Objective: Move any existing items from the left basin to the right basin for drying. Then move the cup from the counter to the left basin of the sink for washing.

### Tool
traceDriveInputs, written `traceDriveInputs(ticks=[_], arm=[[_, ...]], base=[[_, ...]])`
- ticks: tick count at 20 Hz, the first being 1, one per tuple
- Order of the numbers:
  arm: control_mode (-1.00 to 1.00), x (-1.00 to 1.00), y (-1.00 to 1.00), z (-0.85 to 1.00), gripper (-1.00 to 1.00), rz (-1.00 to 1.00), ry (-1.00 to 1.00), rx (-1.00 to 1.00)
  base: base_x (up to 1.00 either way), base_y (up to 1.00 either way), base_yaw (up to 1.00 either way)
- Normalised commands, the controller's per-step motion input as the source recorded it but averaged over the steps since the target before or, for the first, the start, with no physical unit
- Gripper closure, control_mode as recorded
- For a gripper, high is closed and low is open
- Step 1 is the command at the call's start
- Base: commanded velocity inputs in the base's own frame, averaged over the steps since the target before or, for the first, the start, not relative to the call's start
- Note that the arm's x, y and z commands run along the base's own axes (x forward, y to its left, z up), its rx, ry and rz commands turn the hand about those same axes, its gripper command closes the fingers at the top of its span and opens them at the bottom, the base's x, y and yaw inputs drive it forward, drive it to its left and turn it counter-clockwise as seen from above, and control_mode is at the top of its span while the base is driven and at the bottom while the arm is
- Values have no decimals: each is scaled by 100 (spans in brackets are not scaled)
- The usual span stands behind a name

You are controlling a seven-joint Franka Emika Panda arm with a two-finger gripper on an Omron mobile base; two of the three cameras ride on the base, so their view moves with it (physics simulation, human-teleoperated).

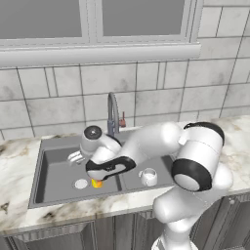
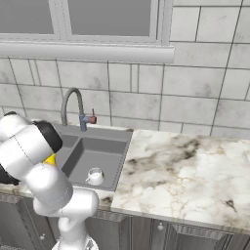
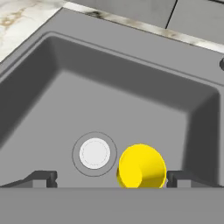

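Observation:
The yellow cup (image 3: pixel 141 167) sits on the floor of the left basin (image 3: pixel 131 100), just right of its round silver drain (image 3: pixel 94 153). My gripper (image 3: pixel 111 177) hangs open right above it; the cup lies between the spread fingertips, close to the right one (image 3: pixel 179 177), and neither tip presses on it. From the left base view the cup (image 1: pixel 96 183) peeks out under my hand, beside the drain (image 1: pixel 80 183). The white mug (image 1: pixel 148 177) stands in the right basin (image 1: pixel 134 184), also seen from the other side as the mug (image 2: pixel 94 176).
The curved grey faucet (image 1: pixel 113 114) with its red lever (image 2: pixel 92 118) rises behind the sink, close to my forearm. Marble counter (image 2: pixel 185 166) stretches right of the sink, and a narrower strip of counter (image 1: pixel 14 166) lies to its left. A tiled wall stands behind.

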Motion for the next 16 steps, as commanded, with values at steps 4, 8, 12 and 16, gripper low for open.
traceDriveInputs(ticks=[4,8,12,16], arm=[[-100,-22,0,45,-100,-1,0,0],[-100,-26,1,43,-100,-1,0,0],[-100,-27,4,40,-100,-1,0,0],[-100,-35,4,35,-100,-1,0,0]], base=[[0,0,0],[0,0,0],[0,0,0],[0,0,0]])
